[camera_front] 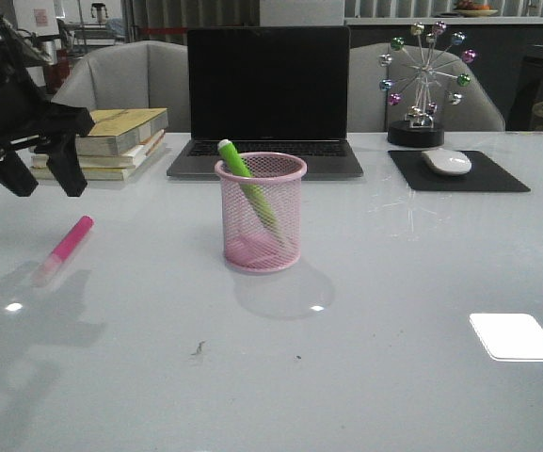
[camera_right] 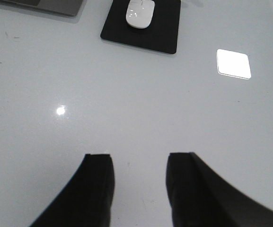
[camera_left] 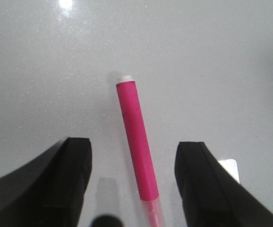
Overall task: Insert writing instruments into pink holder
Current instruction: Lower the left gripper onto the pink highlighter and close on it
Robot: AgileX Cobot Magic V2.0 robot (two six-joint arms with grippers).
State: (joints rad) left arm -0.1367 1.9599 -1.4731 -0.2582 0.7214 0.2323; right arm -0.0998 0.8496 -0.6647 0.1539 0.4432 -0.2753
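Observation:
The pink holder (camera_front: pixel 261 213), a round wire-mesh cup, stands at the table's middle in the front view. A lime green highlighter (camera_front: pixel 245 179) leans inside it, its top poking over the rim. The hot pink highlighter (camera_front: pixel 65 248) lies flat on the table at the left, its pale cap towards the front. My left gripper (camera_front: pixel 43 177) hangs open above and behind it. In the left wrist view the pink highlighter (camera_left: pixel 137 139) lies between the spread fingers, touching neither; my left gripper (camera_left: pixel 132 147) is empty. My right gripper (camera_right: pixel 137 161) is open over bare table; it is out of the front view.
A laptop (camera_front: pixel 267 99) stands open behind the holder. Stacked books (camera_front: pixel 120 139) lie at the back left. A white mouse (camera_front: pixel 446 161) on a black pad (camera_front: pixel 457 171) and a ball ornament (camera_front: pixel 425 83) are at the back right.

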